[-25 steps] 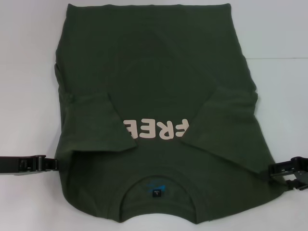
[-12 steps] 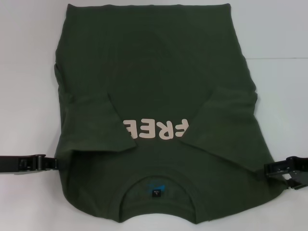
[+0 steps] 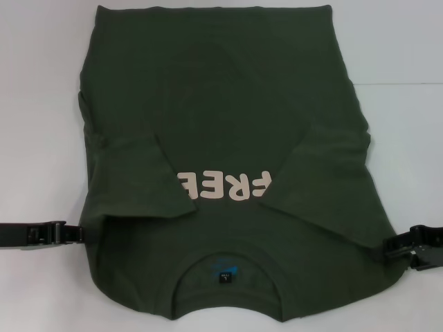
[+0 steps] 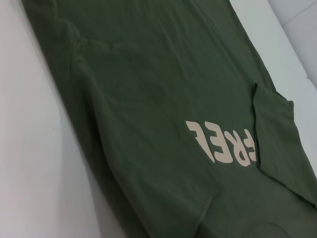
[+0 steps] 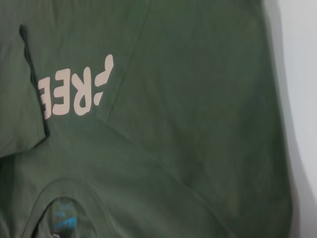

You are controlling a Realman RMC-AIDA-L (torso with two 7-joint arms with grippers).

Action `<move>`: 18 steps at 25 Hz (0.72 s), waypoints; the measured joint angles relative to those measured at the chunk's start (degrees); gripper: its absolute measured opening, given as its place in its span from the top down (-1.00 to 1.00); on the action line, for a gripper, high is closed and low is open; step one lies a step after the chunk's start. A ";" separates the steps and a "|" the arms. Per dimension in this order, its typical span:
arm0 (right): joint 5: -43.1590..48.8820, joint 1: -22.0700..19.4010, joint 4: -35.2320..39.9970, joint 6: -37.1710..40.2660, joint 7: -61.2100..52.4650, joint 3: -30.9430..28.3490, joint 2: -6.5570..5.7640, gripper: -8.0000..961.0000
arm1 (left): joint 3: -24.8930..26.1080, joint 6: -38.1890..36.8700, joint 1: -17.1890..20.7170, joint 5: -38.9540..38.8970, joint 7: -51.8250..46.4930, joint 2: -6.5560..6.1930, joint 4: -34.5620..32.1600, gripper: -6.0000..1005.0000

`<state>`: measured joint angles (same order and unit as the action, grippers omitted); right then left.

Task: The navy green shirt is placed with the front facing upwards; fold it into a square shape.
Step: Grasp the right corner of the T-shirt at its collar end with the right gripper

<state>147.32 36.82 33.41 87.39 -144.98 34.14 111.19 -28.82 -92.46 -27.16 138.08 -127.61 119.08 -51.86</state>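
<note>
I am resting my left gripper (image 3: 73, 235) and right gripper (image 3: 386, 247), jaws' state unclear, at the dark olive green shirt (image 3: 228, 111)'s nine and three o'clock edges, apparently for folding.

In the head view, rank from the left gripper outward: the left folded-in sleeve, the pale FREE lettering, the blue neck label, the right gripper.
From the left gripper at the dark olive-green shirt's left edge:
1. Left folded-in sleeve, closest.
2. Pale FREE lettering and blue neck label, both mid-shirt: too close to call.
3. Right gripper, opposite edge.
</note>
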 joint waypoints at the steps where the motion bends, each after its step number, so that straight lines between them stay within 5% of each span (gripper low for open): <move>1: 0.01 0.00 0.00 -0.13 -0.01 0.06 0.00 -0.42 | 0.00 0.00 0.00 0.00 0.00 0.00 0.00 0.84; 18: 0.17 0.27 0.05 -0.47 1.21 0.49 -0.03 0.70 | -0.01 0.08 0.00 -0.55 0.26 0.00 0.09 0.84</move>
<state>147.49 37.09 33.46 86.92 -143.77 34.63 111.16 -28.83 -92.38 -27.16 137.53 -127.35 119.08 -51.76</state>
